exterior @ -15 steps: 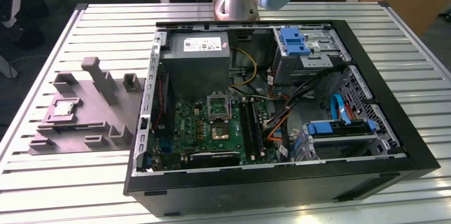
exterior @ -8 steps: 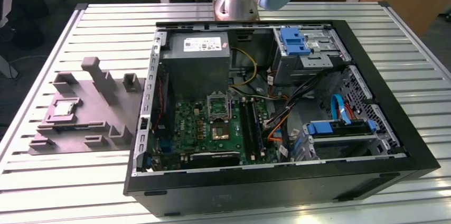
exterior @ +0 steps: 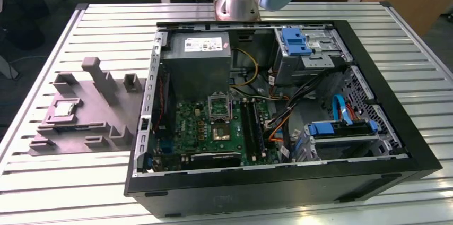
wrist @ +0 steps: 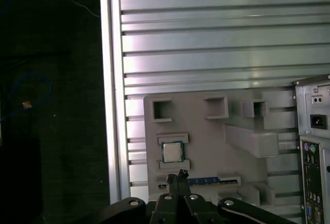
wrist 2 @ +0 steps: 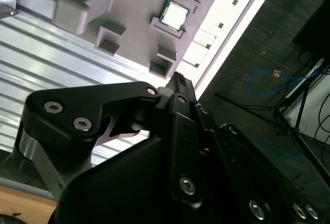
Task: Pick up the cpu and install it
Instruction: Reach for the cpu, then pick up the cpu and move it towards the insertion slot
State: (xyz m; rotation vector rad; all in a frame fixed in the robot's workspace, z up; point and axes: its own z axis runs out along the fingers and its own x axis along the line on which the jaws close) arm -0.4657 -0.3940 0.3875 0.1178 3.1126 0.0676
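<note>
The cpu (exterior: 63,109) is a small square chip with a pale silver top. It lies flat in a shallow pocket of the grey holder tray (exterior: 92,103), on the exterior view's left of the open computer case (exterior: 283,182). Both wrist views look down on the cpu (wrist 2: 174,14) (wrist: 171,152) from well above. My gripper (wrist 2: 178,80) (wrist: 181,174) hangs over the tray, apart from the chip, with its black fingers shut together on nothing. The empty socket frame (exterior: 219,105) sits on the green motherboard inside the case.
The tray (wrist: 206,131) carries raised grey blocks and empty pockets around the chip. A grey power-supply box (exterior: 198,50), cables and blue drive brackets (exterior: 340,127) crowd the case. The slatted metal table (exterior: 42,182) ends close to the tray's outer side.
</note>
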